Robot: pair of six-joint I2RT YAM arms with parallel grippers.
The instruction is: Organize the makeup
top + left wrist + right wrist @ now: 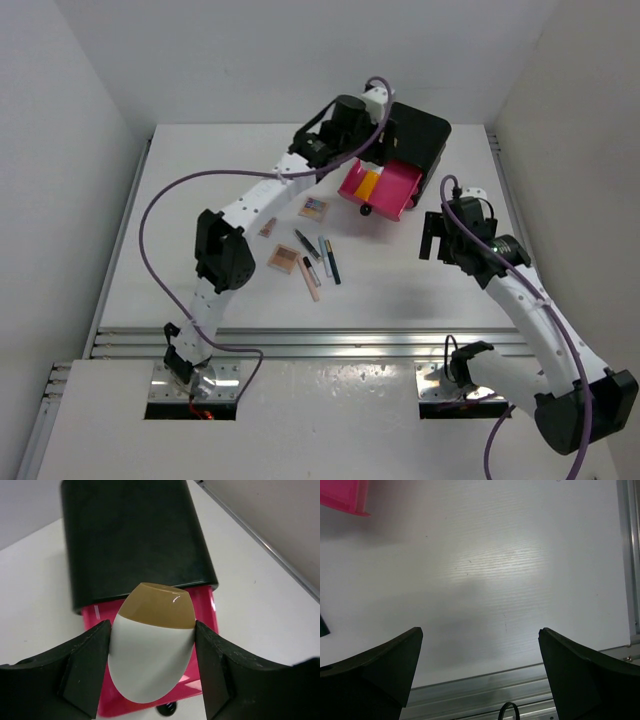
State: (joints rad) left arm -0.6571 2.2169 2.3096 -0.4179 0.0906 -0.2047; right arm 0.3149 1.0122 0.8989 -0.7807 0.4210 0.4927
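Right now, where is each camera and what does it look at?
Top: above and behind, looking down on the table; left arm and right arm show.
Left wrist: on its arm, faces the black box and pink drawer; its fingers squeeze the white puff.
Right wrist: on its arm, faces down at the table; its open fingers show.
Shared: all three see the pink drawer.

The left arm [250, 205] stretches far forward and to the right, its left gripper [151, 647] clamped on a white puff [150, 670] with a tan end. The right arm [530, 300] is bent at the elbow, with the right gripper [480, 635] angled downward, jaws spread wide.
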